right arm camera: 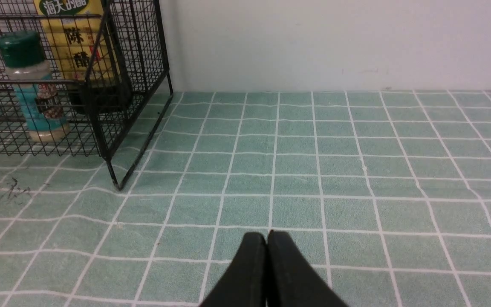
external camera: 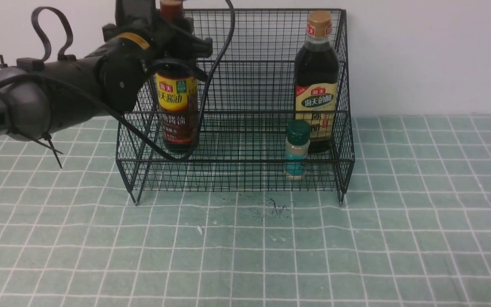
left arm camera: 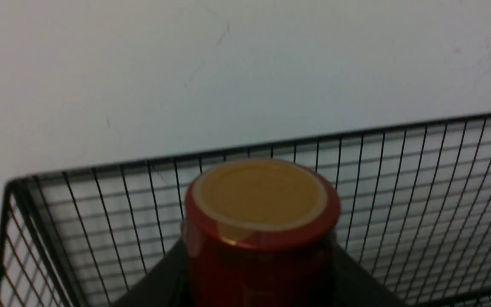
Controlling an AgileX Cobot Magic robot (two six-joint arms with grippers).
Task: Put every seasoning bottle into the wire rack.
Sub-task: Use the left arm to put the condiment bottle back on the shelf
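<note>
The black wire rack [external camera: 245, 106] stands against the wall on the green tiled cloth [external camera: 356, 247]. The left gripper [external camera: 177, 55] is clamped round the neck of the tall red-capped bottle [external camera: 177, 115], holding it upright in the rack's left side. The tan-capped bottle [external camera: 316, 81] stands on the rack's floor at right. Just in front, on the same floor, sits the little green-capped shaker [external camera: 296, 149]. The right gripper [right arm camera: 267, 273] hovers over the cloth, pinched together, empty.
</note>
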